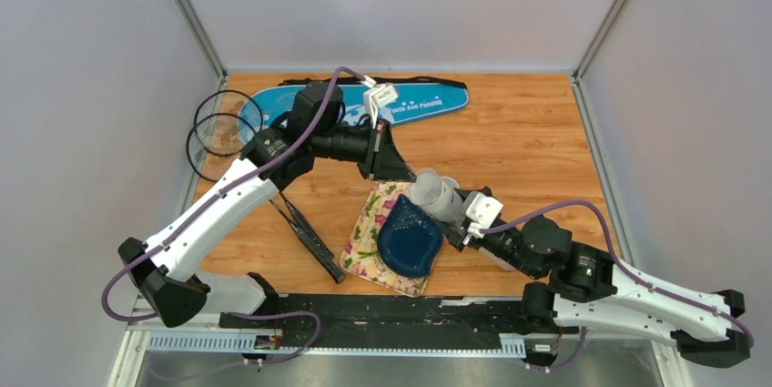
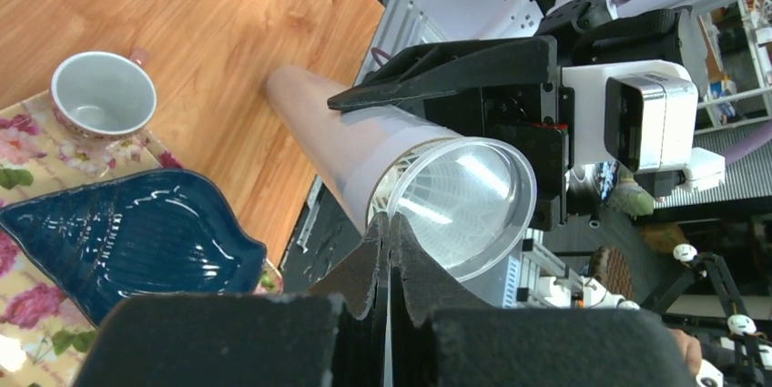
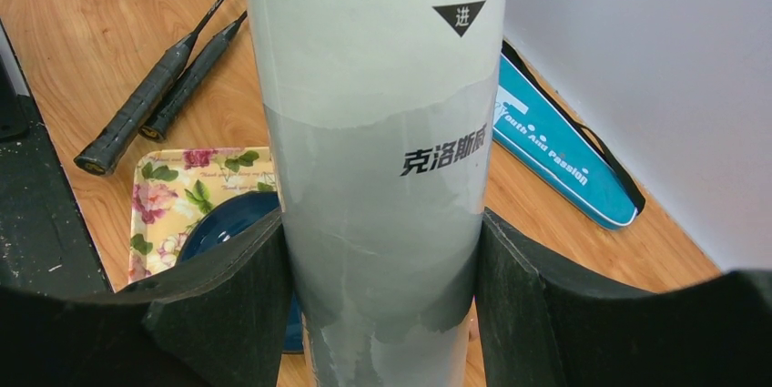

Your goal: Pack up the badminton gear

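Rackets (image 1: 308, 239) lying on worktop (image 1: 528, 150), bag (image 1: 428, 100) at far edge; neither yet packed. Left hand (image 2: 390, 232) pressed together, tips set at tube (image 3: 382, 178) mouth, likely for pulling the clear lid off. Tube clamped, tilted, in right hand (image 1: 469, 214), mouth presented leftward.

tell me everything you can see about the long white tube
The tube is a long pale cylinder, seemingly cardboard, with black Chinese print and a mouth covered by a clear plastic lid. The right tool clamps its body from both sides, holding it tilted, mouth raised, beside the blue plate. The shut left tool sits at the mouth's rim; contact is unclear.
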